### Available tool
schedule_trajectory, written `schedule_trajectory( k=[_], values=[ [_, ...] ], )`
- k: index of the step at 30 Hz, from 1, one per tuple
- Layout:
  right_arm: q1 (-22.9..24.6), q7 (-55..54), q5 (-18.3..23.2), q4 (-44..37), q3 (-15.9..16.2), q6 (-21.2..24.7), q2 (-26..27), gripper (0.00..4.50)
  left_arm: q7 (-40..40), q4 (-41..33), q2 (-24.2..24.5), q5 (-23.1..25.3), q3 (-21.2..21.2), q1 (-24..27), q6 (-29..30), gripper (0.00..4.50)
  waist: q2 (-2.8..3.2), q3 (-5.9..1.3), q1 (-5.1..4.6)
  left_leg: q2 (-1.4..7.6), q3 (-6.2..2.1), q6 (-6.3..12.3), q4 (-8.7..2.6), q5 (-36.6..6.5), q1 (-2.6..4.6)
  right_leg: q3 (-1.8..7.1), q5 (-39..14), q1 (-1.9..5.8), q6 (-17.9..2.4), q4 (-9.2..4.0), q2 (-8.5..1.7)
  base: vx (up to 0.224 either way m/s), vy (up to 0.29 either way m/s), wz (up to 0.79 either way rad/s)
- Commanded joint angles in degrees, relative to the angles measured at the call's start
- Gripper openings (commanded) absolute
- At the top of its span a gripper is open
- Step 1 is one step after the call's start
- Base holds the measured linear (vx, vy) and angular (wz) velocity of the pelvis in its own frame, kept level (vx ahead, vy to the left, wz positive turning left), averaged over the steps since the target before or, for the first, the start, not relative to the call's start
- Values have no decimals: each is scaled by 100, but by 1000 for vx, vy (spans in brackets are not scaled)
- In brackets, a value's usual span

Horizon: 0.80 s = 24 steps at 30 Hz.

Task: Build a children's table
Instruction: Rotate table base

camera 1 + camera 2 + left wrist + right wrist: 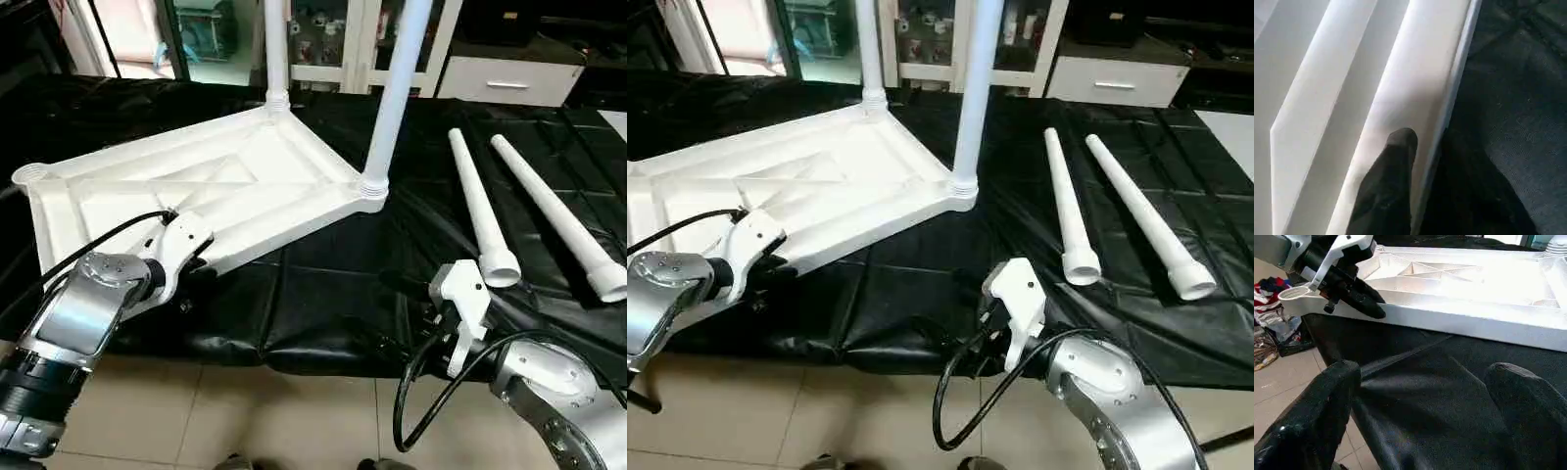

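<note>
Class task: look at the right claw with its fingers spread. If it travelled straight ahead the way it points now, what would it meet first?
Probably the near side rim of the upturned table top, beyond a stretch of black sheet. The right claw points that way, though depth is uncertain.

A lab or workshop — black-sheeted worktop, glass-doored white cabinets at the far wall, tiled floor.

The table top lies underside up on the left part of the work table with two legs standing in its far and right corner sockets, while two loose legs lie side by side to its right.
</note>
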Motion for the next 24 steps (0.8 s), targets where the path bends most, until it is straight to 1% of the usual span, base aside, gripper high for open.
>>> schedule_trajectory(
  k=[1, 2, 3, 4, 5, 6, 8, 9, 12, 13, 14, 15, 16, 17, 18, 19, 20, 21, 22, 23, 24],
  values=[
    [-34, -18, -37, -70, 9, -22, -24, 450, 166, 145, -122, -10, 138, -135, 115, 83, 18, -412, -2, 194, -73, -11, -457, -1639, 56, 236, -1960, 262, -870, -426, -242, 0, 0, 0],
    [-34, -24, -39, -68, 19, -25, -21, 450, 232, 184, -174, -6, 182, -170, 154, 74, 32, -415, 6, 198, -78, -13, -454, -1632, 58, 237, -1997, 260, -863, -425, -248, 0, 0, 0],
    [-34, -28, -40, -68, 25, -27, -20, 450, 275, 208, -205, 0, 208, -192, 177, 64, 32, -414, 8, 202, -81, -12, -455, -1618, 54, 238, -1991, 261, -859, -426, -249, 0, 0, 0],
    [-34, -30, -39, -66, 33, -29, -19, 450, 289, 239, -225, 16, 213, -216, 175, 64, 33, -406, 5, 200, -85, -15, -462, -1652, 45, 232, -2038, 263, -838, -430, -246, 0, 0, 0],
    [-34, -32, -44, -65, 44, -32, -18, 450, 306, 268, -242, 36, 206, -237, 183, 54, 24, -408, 1, 197, -86, -15, -463, -1681, 43, 228, -2095, 266, -816, -435, -245, 0, 0, 0],
    [-35, -33, -47, -64, 52, -34, -16, 450, 306, 294, -257, 46, 193, -254, 179, 46, 20, -406, -10, 189, -94, -26, -463, -1740, 36, 223, -2219, 265, -757, -449, -247, 0, 0, 0],
    [-35, -39, -51, -62, 58, -37, -16, 450, 389, 334, -317, 80, 190, -293, 242, 40, 20, -406, -36, 188, -111, -42, -469, -1798, 21, 212, -2324, 277, -698, -456, -252, 0, 0, 0],
    [-35, -39, -51, -62, 58, -37, -16, 450, 389, 334, -317, 80, 190, -293, 242, 28, 14, -405, -49, 188, -111, -39, -469, -1821, 21, 211, -2364, 274, -679, -464, -252, 0, 0, 0],
    [-41, -78, -74, -31, 44, -41, -10, 450, 624, 432, -577, 6, 349, -435, 429, 13, -2, -407, -94, 181, -108, -9, -451, -1827, 27, 212, -2429, 258, -668, -484, -251, 0, 0, 0],
    [-43, -89, -81, -23, 42, -44, -7, 450, 717, 483, -697, -32, 426, -506, 418, 13, -5, -405, -106, 175, -105, 0, -450, -1790, 9, 209, -2422, 270, -673, -485, -248, 0, 0, 0],
    [-44, -98, -85, -17, 41, -46, -4, 450, 787, 522, -789, -61, 484, -561, 405, 3, -3, -406, -103, 171, -95, 15, -436, -1799, 25, 205, -2460, 250, -668, -500, -242, 0, 0, 0],
    [-45, -104, -89, -13, 40, -47, -2, 450, 839, 552, -858, -83, 528, -603, 391, 3, -1, -414, -98, 171, -91, 20, -425, -1791, 40, 207, -2440, 242, -682, -502, -246, 0, 0, 0],
    [-45, -104, -89, -13, 40, -47, -2, 450, 839, 552, -858, -83, 528, -603, 391, 3, -8, -422, -97, 176, -113, 49, -439, -1662, -19, 203, -2292, 290, -702, -472, -254, 0, 0, 0],
    [-50, -124, -107, -7, 46, -48, 1, 450, 974, 560, -1025, -133, 630, -704, 355, 3, 8, -408, -108, 174, -116, 47, -449, -1674, -35, 195, -2297, 291, -696, -467, -243, 0, 0, 0],
    [-55, -160, -128, 7, 46, -49, 14, 450, 1072, 556, -1186, -177, 676, -830, 266, 3, 0, -413, -113, 171, -111, 54, -442, -1689, -27, 188, -2303, 285, -687, -479, -234, 0, 0, 0],
    [-58, -198, -156, 21, 44, -55, 25, 450, 1219, 584, -1362, -220, 752, -959, 177, 3, 10, -433, -96, 172, -92, 63, -406, -1688, 31, 202, -2228, 248, -727, -494, -242, 0, 0, 0],
    [-61, -226, -172, 31, 41, -60, 36, 450, 1360, 656, -1497, -231, 803, -1078, 47, 3, 8, -445, -72, 181, -87, 91, -397, -1580, 39, 212, -1998, 243, -818, -475, -236, 0, 0, 0],
    [-61, -231, -175, 33, 41, -62, 38, 450, 1379, 706, -1517, -212, 784, -1114, -38, 3, 7, -442, -71, 177, -81, 114, -395, -1519, 21, 215, -1868, 245, -861, -463, -227, 0, 0, 0],
    [-62, -246, -183, 39, 43, -66, 44, 450, 1425, 828, -1566, -166, 737, -1204, -248, 3, 5, -457, -52, 179, -86, 165, -393, -1361, -8, 207, -1575, 276, -926, -427, -219, 0, 0, 0],
    [-64, -250, -185, 41, 45, -68, 46, 450, 1462, 907, -1585, -115, 702, -1253, -365, 3, 5, -463, -42, 180, -89, 182, -389, -1321, -7, 207, -1486, 279, -950, -416, -223, 0, 0, 0],
    [-67, -262, -188, 47, 49, -71, 50, 450, 1551, 1121, -1624, 34, 595, -1383, -685, 3, -15, -458, -46, 175, -91, 213, -391, -1264, -31, 204, -1417, 294, -949, -416, -224, 0, 0, 0]
  ],
)
